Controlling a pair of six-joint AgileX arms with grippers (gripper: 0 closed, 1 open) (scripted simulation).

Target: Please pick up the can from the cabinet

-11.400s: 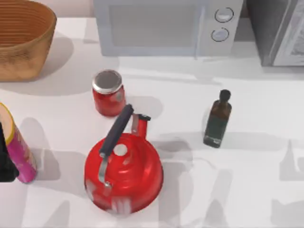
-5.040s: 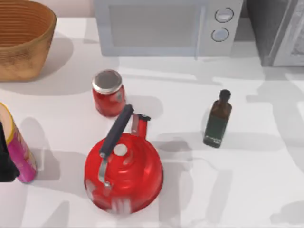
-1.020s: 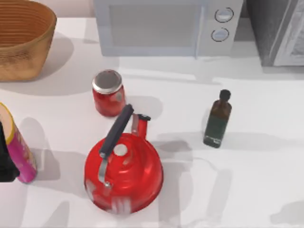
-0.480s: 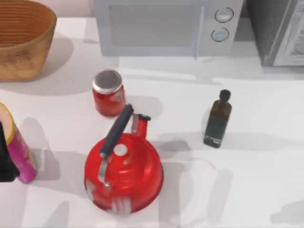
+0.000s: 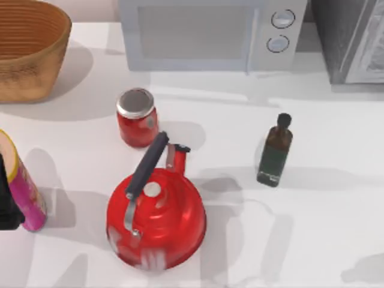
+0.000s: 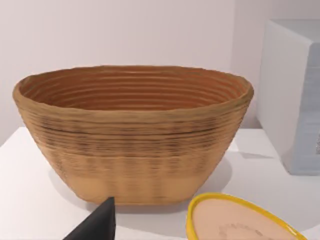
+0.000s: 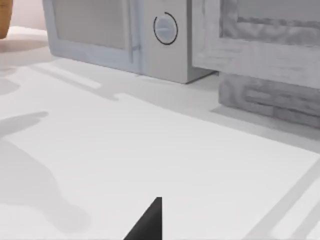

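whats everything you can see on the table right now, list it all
basket: one, woven brown, back left corner of the table
microwave: one, pale grey with two round dials, back centre
cabinet: one, grey wood grain, back right
jar: one, red with a silver lid, left of centre, behind the kettle
kettle: one, red with a dark handle, front centre
bottle: one, dark green with a black cap, right of centre
can: one, tall, pink with a yellow rim, left edge
table: one, white
left gripper: one, black, at the left edge against the can
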